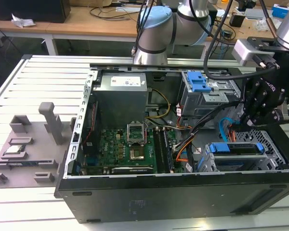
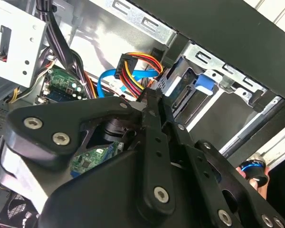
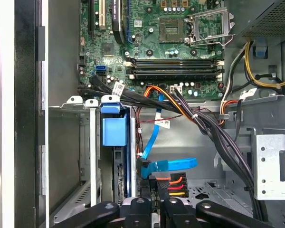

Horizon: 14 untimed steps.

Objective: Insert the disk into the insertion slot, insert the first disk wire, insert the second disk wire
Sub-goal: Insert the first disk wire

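The disk [image 1: 237, 148] in its blue carrier sits inside the insertion slot [image 1: 275, 144], the silver perforated cage at the case's corner on the exterior view's right. My gripper [image 1: 251, 120] hangs just behind the disk's rear end. In both wrist views its fingers are shut on the black plug [image 3: 155, 186] of the first disk wire [image 2: 135, 64], the orange, red, yellow and black bundle. The plug [image 2: 149, 92] is held close to the disk's connector edge [image 2: 183, 92]. The second disk wire [image 3: 172, 165], a flat light-blue cable, arches beside the plug and lies loose.
A taller grey cage with a blue latch [image 1: 200, 82] stands behind the gripper. A thick black cable bundle [image 3: 213, 135] runs from the motherboard [image 1: 130, 149] past the gripper. The power supply [image 1: 120, 96] fills the case's back left corner. Grey fixtures [image 1: 50, 120] stand on the table at the exterior view's left.
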Tool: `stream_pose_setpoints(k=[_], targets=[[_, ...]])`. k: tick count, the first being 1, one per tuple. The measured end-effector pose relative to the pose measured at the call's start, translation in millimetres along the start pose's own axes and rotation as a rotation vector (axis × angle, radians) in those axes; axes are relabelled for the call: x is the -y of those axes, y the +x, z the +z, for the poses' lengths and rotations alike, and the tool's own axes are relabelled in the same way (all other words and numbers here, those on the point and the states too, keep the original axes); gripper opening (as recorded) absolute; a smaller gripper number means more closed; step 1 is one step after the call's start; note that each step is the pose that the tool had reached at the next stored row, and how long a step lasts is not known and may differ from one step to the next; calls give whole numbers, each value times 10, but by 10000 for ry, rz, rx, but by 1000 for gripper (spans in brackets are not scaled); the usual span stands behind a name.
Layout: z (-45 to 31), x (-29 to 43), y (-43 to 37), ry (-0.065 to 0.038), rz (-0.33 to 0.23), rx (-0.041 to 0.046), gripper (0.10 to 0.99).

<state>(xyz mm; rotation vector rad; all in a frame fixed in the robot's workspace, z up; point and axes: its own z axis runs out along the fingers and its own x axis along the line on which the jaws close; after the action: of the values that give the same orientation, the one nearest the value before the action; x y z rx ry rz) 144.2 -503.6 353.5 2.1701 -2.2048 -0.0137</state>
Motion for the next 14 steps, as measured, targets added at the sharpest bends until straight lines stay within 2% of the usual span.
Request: stream_pose_setpoints(k=[2,4,8,12,14], targets=[[0,0,2,-1,0,-8,169],[1,1,38,-1,0,-8,169],[14,15,220,-2,1,-6,169],[37,65,274,-13,-1,-5,169],[88,89,281,-14,0,31,169]])
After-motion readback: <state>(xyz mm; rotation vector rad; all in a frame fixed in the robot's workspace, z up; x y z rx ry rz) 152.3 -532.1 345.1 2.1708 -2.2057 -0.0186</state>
